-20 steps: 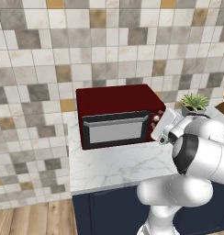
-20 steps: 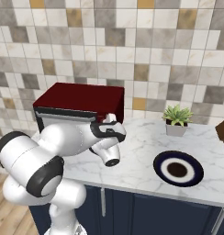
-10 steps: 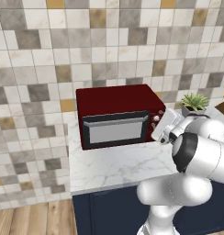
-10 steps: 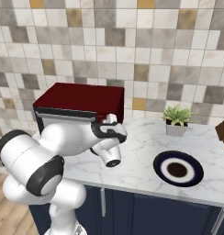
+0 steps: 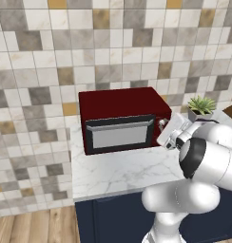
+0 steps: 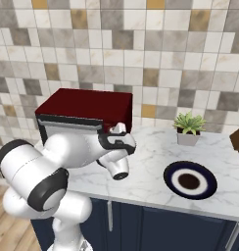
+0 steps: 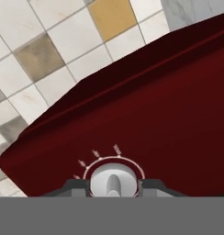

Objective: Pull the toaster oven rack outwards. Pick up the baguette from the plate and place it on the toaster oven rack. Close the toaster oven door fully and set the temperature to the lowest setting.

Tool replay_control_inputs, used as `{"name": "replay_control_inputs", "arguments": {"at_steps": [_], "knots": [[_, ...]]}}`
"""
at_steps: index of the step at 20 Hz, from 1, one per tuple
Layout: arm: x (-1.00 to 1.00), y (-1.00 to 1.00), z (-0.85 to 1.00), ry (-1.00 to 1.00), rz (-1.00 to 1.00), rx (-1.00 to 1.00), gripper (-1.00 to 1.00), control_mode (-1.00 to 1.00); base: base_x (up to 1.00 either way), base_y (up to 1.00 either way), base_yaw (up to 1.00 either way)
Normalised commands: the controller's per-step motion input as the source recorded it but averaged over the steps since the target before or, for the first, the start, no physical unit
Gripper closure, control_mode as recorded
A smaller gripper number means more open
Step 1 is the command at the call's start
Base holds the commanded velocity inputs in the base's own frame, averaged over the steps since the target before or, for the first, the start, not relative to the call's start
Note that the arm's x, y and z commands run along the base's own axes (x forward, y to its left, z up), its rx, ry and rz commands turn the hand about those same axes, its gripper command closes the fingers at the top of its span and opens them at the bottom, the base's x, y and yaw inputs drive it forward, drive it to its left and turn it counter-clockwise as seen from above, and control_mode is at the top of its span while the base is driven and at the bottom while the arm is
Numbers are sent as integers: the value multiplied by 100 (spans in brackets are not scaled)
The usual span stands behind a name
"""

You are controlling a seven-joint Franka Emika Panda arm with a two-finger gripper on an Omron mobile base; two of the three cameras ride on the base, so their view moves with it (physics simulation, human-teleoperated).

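1. Barely anything has moved since the earlier frame: arm, toaster oven and plate sit in the same spots.
2. End effector (image 7: 113, 186) is pressed up to a silver knob (image 7: 112, 178) on the right front of the toaster oven (image 5: 120, 104); one finger (image 7: 70, 188) each side of the knob.
3. Fingers look closed in around the knob, but actual contact can't be told, so grip state unclear.
4. Knob has a raised ridge down its middle and a white arc with tick marks around its upper half.
5. Toaster oven door (image 5: 120, 134) is shut, flush with the front, silver handle along its top edge.
6. Oven stands on the marble tabletop (image 5: 118, 172) against the tiled wall (image 5: 65, 52).
7. Plate (image 6: 190, 179), dark blue with a pale ring, lies on the tabletop well to the right of the oven, nothing on it.
8. Small potted plant (image 6: 189, 128) stands behind the plate near the wall.
9. Brown object corner (image 6: 238, 140) at the far right edge, can't identify.
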Motion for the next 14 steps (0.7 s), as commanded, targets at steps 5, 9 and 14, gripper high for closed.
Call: {"name": "replay_control_inputs", "arguments": {"at_steps": [5,9,14], "knots": [[43,0,0,6,0,0,100,-100,0,0,0],[28,0,0,5,0,0,100,-100,0,0,0],[37,-3,0,11,0,0,100,-100,0,0,0]]}}
